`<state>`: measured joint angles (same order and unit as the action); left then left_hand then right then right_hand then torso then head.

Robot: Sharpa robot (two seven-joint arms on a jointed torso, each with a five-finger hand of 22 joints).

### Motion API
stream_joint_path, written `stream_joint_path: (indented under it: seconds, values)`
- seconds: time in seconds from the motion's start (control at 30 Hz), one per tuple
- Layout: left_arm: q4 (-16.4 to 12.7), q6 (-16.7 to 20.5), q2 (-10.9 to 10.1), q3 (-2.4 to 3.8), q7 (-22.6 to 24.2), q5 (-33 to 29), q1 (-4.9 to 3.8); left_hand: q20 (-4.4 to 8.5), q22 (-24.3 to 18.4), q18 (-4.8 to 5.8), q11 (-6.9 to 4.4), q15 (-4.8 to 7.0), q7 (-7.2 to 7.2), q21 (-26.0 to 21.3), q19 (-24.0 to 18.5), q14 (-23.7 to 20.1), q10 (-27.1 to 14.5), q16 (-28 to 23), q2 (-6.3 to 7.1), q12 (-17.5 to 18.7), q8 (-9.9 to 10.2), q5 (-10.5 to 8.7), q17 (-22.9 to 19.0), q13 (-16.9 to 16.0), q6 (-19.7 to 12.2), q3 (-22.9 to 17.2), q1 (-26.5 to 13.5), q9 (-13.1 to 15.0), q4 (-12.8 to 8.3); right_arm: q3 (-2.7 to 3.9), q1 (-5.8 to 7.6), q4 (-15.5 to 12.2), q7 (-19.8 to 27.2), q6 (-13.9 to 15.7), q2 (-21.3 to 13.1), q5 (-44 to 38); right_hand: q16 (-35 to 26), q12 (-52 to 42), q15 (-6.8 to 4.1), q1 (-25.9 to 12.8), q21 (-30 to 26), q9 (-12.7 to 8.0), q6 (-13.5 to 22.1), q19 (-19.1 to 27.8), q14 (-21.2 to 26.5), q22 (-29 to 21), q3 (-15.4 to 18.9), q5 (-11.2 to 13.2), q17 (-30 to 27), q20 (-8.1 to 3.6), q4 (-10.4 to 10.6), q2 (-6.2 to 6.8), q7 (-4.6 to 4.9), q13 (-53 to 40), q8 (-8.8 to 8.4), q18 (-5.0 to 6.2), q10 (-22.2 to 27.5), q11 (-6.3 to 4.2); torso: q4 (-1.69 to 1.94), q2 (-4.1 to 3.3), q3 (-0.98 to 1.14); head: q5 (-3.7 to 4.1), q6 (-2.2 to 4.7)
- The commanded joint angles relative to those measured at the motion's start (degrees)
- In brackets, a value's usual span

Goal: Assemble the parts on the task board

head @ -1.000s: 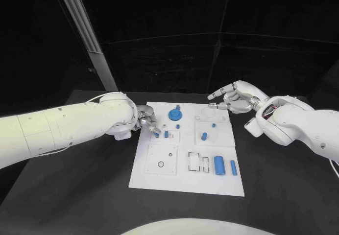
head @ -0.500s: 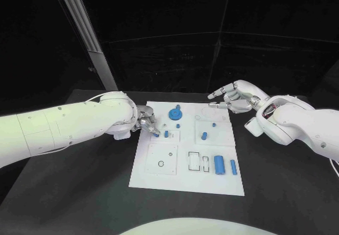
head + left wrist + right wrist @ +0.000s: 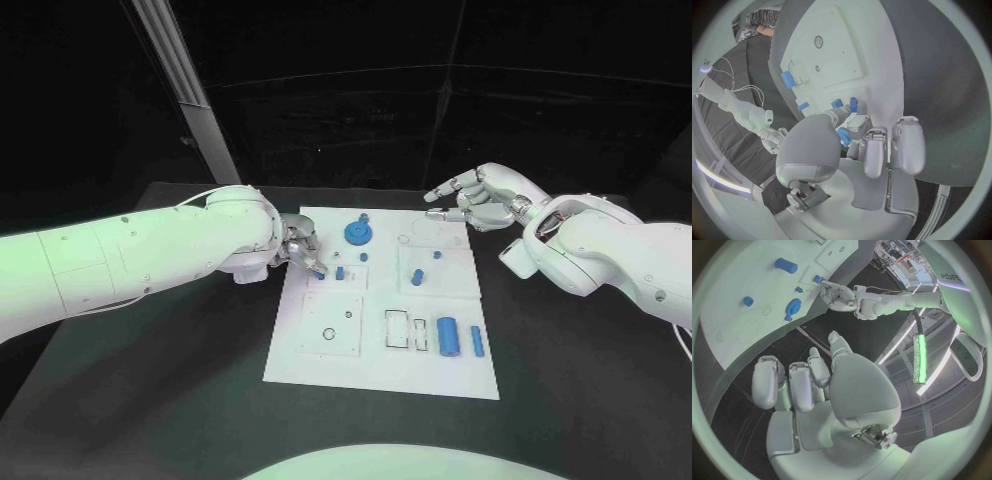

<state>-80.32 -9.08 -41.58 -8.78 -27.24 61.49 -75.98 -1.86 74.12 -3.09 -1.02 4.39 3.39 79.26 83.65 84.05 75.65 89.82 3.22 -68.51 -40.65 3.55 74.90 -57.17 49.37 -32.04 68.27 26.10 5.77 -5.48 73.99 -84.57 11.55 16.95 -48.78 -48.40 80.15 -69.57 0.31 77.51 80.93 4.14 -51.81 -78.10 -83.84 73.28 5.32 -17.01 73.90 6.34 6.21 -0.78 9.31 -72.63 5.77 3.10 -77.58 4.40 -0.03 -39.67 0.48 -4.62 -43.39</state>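
Head view: the white task board (image 3: 378, 350) lies in the middle of the black table (image 3: 159, 400), with wide bare table on both long sides and in front. The left hand (image 3: 300, 248) sits over the board's left edge at its far end, fingertips drawn together on a small blue part (image 3: 319, 272) just beside a short blue peg (image 3: 339, 272) standing in a raised square. A round blue gear-like part (image 3: 356, 235) stands near the far edge, a blue oblong part (image 3: 415, 277) sits in the right-hand square, and a blue cylinder (image 3: 447, 337) with a thin blue bar (image 3: 476, 342) beside it lies near the right edge (both well apart from either hand). The right hand (image 3: 483, 200) hovers off the board's far right corner, fingers apart and holding nothing.

Left wrist view: the left hand (image 3: 861, 145) has thumb and a finger pinched on the small blue part (image 3: 844, 136), close over the board (image 3: 836, 45); another blue piece (image 3: 853, 104) stands just beyond the fingertips. The blue cylinder (image 3: 787, 79) lies farther off near the board's edge.

Right wrist view: the right hand (image 3: 817, 385) is loosely spread above dark table, clear of the board (image 3: 736, 300). The gear-like part (image 3: 792, 306) and the cylinder (image 3: 786, 265) sit on the board, and the left hand (image 3: 837, 296) is at its opposite edge.
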Motion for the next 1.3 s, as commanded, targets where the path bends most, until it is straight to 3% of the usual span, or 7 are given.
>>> stream_joint_path:
  seconds: [0.03,0.3,0.47,1.3]
  values:
    - [0.4,-0.2,0.4,-0.14,0.1,0.4,0.09,0.02,0.0,-0.45,-0.05,-0.01,-0.16,0.1,0.4,5.9,0.4,0.2,0.36,-0.3,-0.4,0.03,15.1,-0.2,0.2,-7.8,-0.7,0.1,-7.2,0.03,0.09,-0.1,0.5,-0.3,0.0,0.2,-0.2,0.1,-0.42,0.0,-0.3,0.0,-0.5,0.3,-2.6,0.0,0.3,-0.4,-0.1,-0.07,-0.1,-0.46,-0.02,0.1,0.24,0.91,0.1,-0.20,-0.03,-0.01,0.03,0.06,-0.05]
    - [0.9,-0.3,0.8,-0.27,0.2,0.4,0.08,0.24,0.0,-0.47,-0.60,0.35,-0.97,0.0,0.4,5.9,0.9,0.2,2.19,-0.6,-0.9,-0.09,15.1,-0.6,1.4,-5.6,-4.0,0.1,-5.2,0.03,0.09,-0.2,0.5,-0.3,0.0,0.2,-0.2,0.1,-0.42,0.0,-0.3,0.0,-0.5,0.3,-2.6,0.0,0.3,-0.4,-0.1,-0.07,-0.1,-0.46,-0.02,0.1,0.24,0.91,0.1,-0.20,-0.04,-0.01,0.03,0.15,-0.16]
    - [1.0,-1.1,1.0,-0.33,0.0,0.4,0.08,0.49,0.1,-0.46,-0.90,0.64,-1.33,0.0,0.5,5.9,1.0,0.2,2.67,-0.8,-1.1,-0.09,15.1,-0.8,2.2,-4.3,-5.2,0.1,-4.4,0.03,0.09,-0.2,0.5,-0.3,0.0,0.2,-0.2,0.1,-0.42,0.0,-0.3,0.0,-0.5,0.3,-2.6,0.0,0.3,-0.4,-0.1,-0.07,-0.1,-0.46,-0.02,0.1,0.24,0.91,0.1,-0.20,-0.03,-0.01,0.00,0.15,-0.24]
    - [1.2,-2.3,1.1,-0.38,-1.0,0.4,0.07,1.05,0.9,-0.28,-1.65,1.23,-2.23,0.5,0.8,5.9,2.4,0.2,2.67,-2.2,-2.0,-0.03,15.1,-2.9,4.3,-2.3,-7.4,0.5,-2.8,0.03,0.09,-0.1,0.5,-0.4,0.0,0.2,-0.2,0.1,-0.42,0.0,-0.3,0.0,-0.5,0.3,-2.6,0.0,0.3,-0.4,-0.1,-0.07,-0.1,-0.46,-0.02,0.1,0.24,0.91,0.1,-0.20,0.00,0.00,0.02,0.12,-0.58]
